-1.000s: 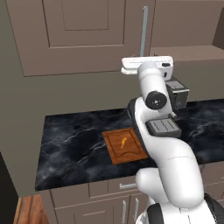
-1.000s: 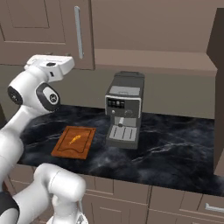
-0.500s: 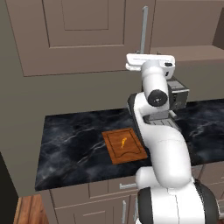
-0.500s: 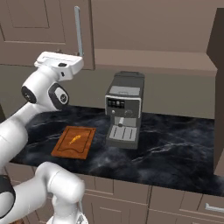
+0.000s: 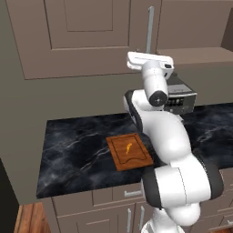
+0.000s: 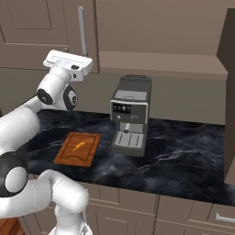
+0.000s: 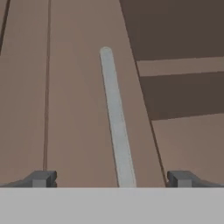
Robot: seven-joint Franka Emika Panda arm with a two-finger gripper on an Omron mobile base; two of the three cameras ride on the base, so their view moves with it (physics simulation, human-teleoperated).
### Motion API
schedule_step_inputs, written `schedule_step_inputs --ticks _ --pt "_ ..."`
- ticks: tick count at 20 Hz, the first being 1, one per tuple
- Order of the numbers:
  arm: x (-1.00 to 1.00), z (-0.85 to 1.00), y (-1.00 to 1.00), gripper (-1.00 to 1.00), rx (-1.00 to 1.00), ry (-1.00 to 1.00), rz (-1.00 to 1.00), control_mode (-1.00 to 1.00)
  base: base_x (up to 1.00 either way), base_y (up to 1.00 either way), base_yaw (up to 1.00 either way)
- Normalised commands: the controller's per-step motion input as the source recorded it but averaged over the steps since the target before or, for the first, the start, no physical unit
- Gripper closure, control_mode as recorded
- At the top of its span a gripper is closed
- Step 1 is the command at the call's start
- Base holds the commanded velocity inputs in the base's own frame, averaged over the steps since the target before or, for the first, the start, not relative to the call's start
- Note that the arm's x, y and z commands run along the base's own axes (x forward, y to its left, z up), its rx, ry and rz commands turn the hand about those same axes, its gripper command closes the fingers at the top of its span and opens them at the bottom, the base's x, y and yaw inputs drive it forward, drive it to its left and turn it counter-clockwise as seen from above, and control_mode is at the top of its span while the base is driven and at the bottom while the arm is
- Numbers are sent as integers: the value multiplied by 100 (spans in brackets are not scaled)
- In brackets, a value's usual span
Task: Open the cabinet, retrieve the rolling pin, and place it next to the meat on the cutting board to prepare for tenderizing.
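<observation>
Tool aligned with the cabinet handle, jaws wide, nothing held.

In the hand view, the left fingertip (image 7: 41,178) stands well to the left of the handle (image 7: 116,118), the silver bar rises between the two tips, and the right fingertip (image 7: 183,178) stands well to its right; the tool (image 7: 113,179) is fully spread and empty. The bar's long axis runs vertically on the cabinet (image 5: 86,36) door, directly ahead of the tool and crosswise to the line between the tips. The pending approach is judged to be a straight advance until the bar sits between the fingers. On the surface (image 5: 77,150) below, the cutting board (image 5: 129,157) carries the meat (image 5: 129,149). The rolling pin is presumably behind the shut doors.
</observation>
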Motion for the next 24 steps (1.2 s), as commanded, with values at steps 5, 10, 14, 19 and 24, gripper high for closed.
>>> schedule_step_inputs --ticks 5,10,14,19,24 --pt "55 0 0 -100 2 -3 17 -100 0 0 0" --pt "37 0 -11 -100 0 0 7 -100 0 0 0" --pt "24 0 -16 -100 0 0 1 -100 0 0 0" --pt "1 0 -24 -100 -2 -4 0 -100 0 0 0" --pt "-10 0 -29 -100 -3 -7 0 -100 0 0 0"
